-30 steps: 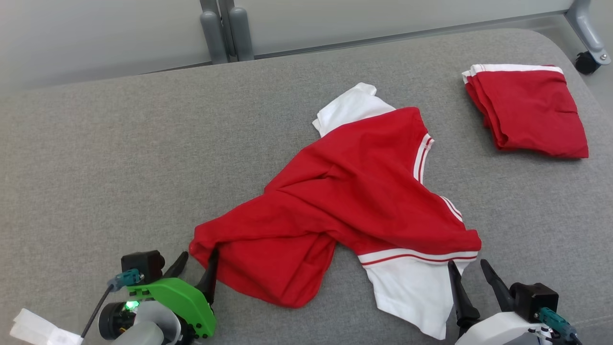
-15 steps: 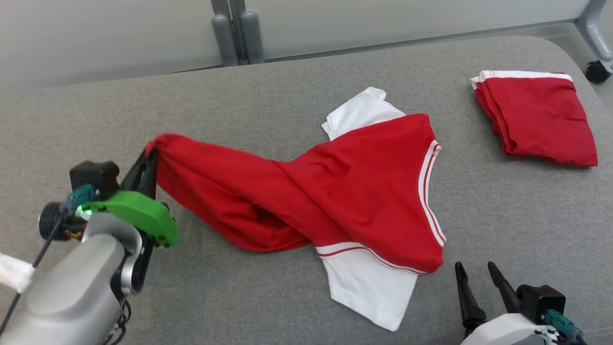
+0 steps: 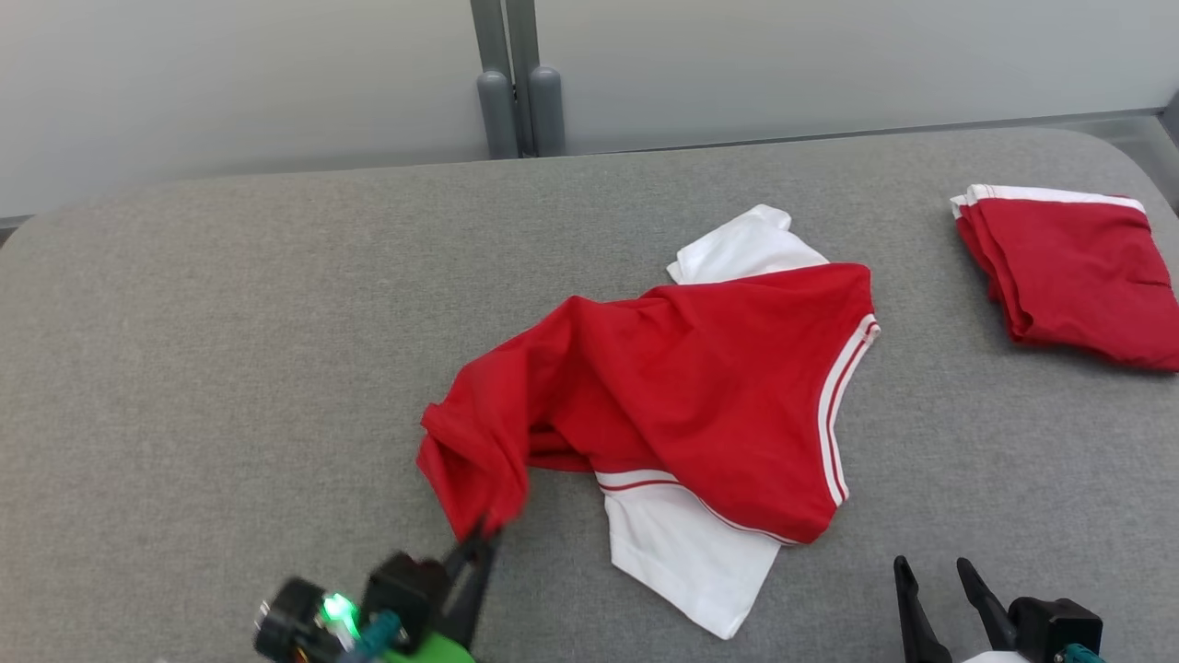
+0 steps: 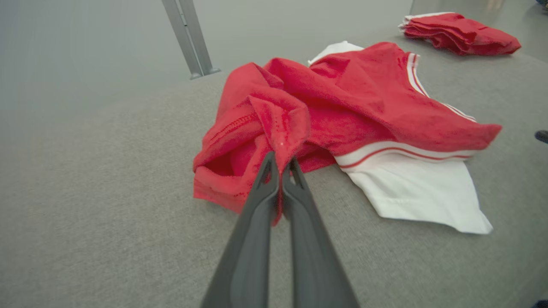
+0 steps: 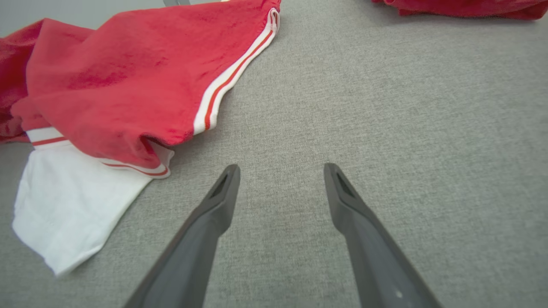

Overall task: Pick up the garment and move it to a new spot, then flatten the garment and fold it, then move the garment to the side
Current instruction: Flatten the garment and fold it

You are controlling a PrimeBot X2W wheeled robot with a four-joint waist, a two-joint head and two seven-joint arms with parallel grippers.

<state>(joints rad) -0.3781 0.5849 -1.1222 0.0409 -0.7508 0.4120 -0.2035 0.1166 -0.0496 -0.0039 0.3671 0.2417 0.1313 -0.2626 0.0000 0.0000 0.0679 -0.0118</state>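
Note:
The garment [image 3: 700, 387] is a red shirt with white sleeves and striped trim, lying crumpled in the middle of the grey padded table [image 3: 230, 322]. My left gripper [image 3: 479, 543] sits at the garment's near left corner, shut on a fold of red cloth. In the left wrist view, that cloth [image 4: 278, 124] rises pinched between the two dark fingers [image 4: 261, 205]. My right gripper [image 3: 935, 575] stands open at the lower right, just off the garment's white sleeve [image 3: 682, 552]. In the right wrist view, its fingers [image 5: 222, 192] are spread over bare grey fabric, beside the garment [image 5: 128, 85].
A second red garment [image 3: 1078, 272], folded, lies at the table's far right. Grey posts [image 3: 511, 92] stand behind the table's back edge against a pale wall. Bare grey surface stretches to the left of the shirt.
My left gripper has closed on the garment's red corner, swung it out left, then brought it back near, bunching the cloth. The head camera has tilted. The right gripper stays open.

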